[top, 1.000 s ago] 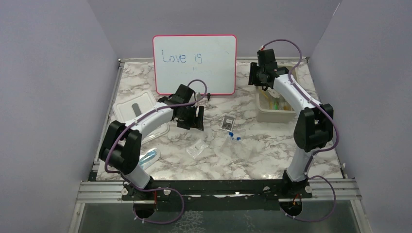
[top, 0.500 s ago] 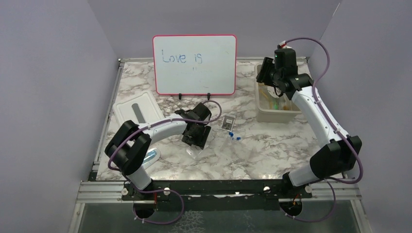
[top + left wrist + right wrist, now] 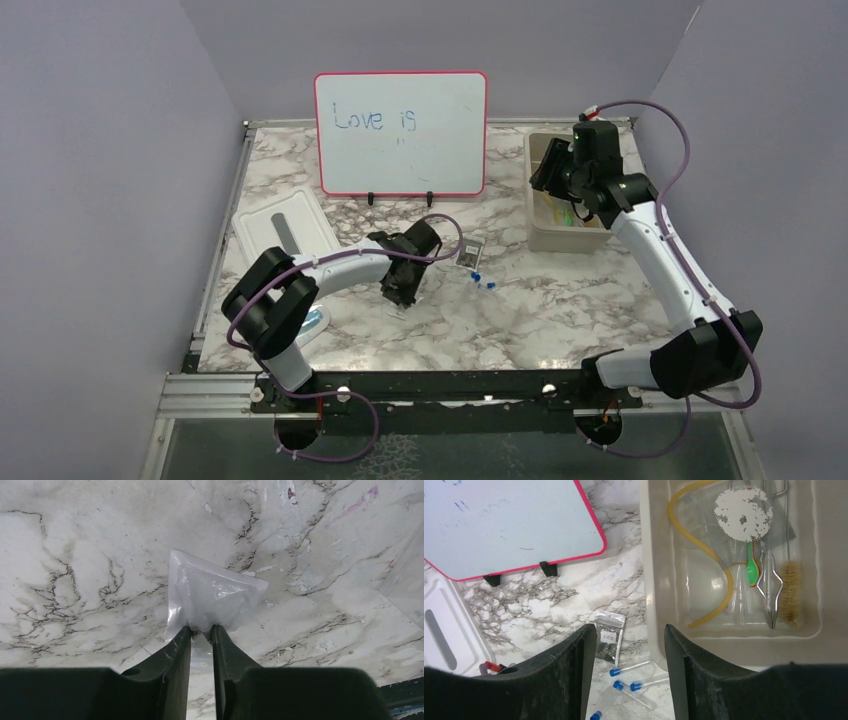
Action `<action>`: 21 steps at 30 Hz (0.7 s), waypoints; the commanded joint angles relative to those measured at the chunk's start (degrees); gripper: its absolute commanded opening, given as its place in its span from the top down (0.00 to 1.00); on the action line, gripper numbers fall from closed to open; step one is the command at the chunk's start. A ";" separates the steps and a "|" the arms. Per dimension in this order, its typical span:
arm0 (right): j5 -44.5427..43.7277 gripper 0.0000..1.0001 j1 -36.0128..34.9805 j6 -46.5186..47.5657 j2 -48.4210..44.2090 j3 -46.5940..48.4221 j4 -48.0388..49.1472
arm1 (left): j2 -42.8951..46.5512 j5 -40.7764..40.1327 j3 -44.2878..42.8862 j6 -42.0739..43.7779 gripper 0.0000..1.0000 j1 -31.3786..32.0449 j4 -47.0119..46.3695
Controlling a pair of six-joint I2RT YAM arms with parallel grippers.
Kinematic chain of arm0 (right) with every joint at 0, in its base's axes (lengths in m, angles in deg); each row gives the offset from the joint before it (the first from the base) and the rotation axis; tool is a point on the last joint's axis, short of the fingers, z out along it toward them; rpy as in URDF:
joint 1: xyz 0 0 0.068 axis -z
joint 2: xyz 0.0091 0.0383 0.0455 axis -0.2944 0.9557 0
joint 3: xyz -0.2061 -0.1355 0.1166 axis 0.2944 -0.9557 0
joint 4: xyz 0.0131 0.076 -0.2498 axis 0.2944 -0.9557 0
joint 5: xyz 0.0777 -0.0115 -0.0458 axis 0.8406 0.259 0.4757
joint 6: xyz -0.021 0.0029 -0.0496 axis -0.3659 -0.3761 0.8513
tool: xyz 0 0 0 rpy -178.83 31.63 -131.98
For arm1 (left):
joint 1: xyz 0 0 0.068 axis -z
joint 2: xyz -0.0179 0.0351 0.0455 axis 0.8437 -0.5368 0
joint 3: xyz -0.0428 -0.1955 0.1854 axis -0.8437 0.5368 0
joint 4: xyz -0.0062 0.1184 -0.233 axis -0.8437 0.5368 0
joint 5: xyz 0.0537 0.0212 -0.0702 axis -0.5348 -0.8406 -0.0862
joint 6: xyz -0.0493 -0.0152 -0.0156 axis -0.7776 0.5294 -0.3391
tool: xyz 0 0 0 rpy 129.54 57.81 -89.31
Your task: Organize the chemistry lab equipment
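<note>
My left gripper is down on the marble table, jaws drawn in on the near edge of a clear packet; from above, this left gripper hides most of the packet. My right gripper hangs open and empty over the beige bin's left wall; from above, the right gripper sits at the bin's left rim. In the bin lie amber tubing, a grey gauze mat and a bristle brush. A dark packet and blue-capped tubes lie on the table.
The red-framed whiteboard stands at the back. The bin's lid lies at the left. The bin sits at the right. A green spoon and metal tweezers also lie in it.
My left gripper moved back toward me from near the lid down onto the clear packet, and its jaws narrowed on it. My right arm swung right and nearer, staying over the bin.
</note>
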 commanded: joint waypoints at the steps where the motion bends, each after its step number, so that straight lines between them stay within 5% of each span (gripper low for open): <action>1: 2.42 0.44 -0.14 -1.12 -2.66 -0.69 0.28 | -2.06 -1.68 2.40 0.17 0.83 0.21 -1.77; 21: 29.66 0.44 -0.14 0.56 -7.69 -10.88 10.29 | 4.51 -0.63 -7.41 -2.21 0.98 -4.45 -2.49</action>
